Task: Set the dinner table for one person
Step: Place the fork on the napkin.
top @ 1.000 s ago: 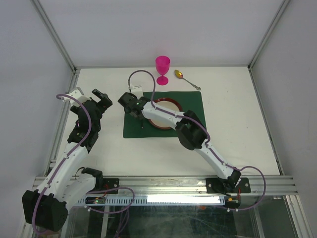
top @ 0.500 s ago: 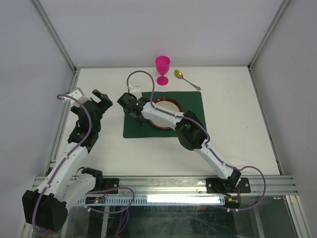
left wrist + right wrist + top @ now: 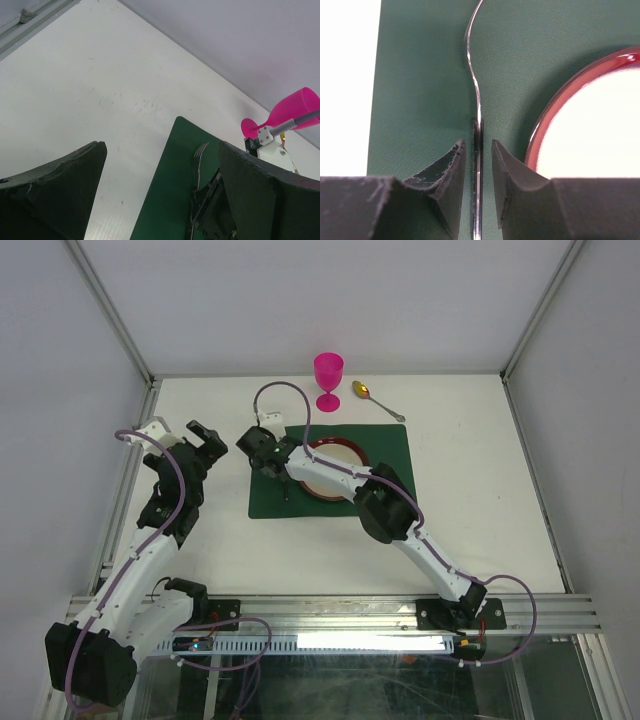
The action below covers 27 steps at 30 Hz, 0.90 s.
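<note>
The table (image 3: 470, 470) lies under both arms, its white top carrying a green mat (image 3: 385, 480) near the middle. The right gripper (image 3: 477, 145) is low over the mat's left strip, so the mat sits between it and the table. Its jaws stand slightly apart, one on each side of the fork (image 3: 476, 90) handle with a thin gap at each side. The fork lies flat on the mat just left of the plate (image 3: 590, 150). The left gripper (image 3: 207, 438) hangs over bare table just left of the mat, jaws wide apart and holding nothing. A pink goblet (image 3: 328, 375) and a spoon (image 3: 375, 398) stand on the table beyond the mat's far edge.
</note>
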Tool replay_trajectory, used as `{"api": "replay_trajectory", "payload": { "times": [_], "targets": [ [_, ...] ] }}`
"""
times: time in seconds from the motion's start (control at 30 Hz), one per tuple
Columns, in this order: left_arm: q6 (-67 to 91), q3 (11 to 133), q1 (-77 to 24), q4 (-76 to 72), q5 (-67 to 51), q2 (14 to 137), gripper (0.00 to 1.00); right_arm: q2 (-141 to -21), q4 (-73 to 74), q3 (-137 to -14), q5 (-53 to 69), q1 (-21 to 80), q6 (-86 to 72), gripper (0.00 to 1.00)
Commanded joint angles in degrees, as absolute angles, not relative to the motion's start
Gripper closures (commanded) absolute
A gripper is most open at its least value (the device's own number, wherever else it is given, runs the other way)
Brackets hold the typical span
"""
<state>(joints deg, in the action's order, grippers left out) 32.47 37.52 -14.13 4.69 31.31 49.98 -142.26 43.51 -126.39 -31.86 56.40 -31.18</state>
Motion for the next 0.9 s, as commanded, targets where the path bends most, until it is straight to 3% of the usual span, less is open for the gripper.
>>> {"api": "replay_trajectory", "payload": {
  "times": [0.0, 0.37, 0.6, 0.87],
  "targets": [
    [33.27, 36.95, -13.36, 1.87, 29.5, 50.48, 0.01, -135.39, 41.58, -128.26, -36.76, 56.34, -27.74, 0.7],
    [35.14, 34.85, -13.39, 0.71, 23.48, 53.03, 0.01, -118.22, 42.37, -117.22, -40.29, 47.28, -23.58, 0.69],
    [37.41, 33.91, -13.9, -1.83, 15.93, 60.6, 0.08, -109.76, 41.61, -109.44, -37.45, 37.79, -21.63, 0.68],
    [35.99, 45.52, -22.59, 5.48, 20.77, 76.23, 0.12, -104.32, 38.59, -101.8, -34.6, 31.59, -19.57, 0.68]
  ]
}}
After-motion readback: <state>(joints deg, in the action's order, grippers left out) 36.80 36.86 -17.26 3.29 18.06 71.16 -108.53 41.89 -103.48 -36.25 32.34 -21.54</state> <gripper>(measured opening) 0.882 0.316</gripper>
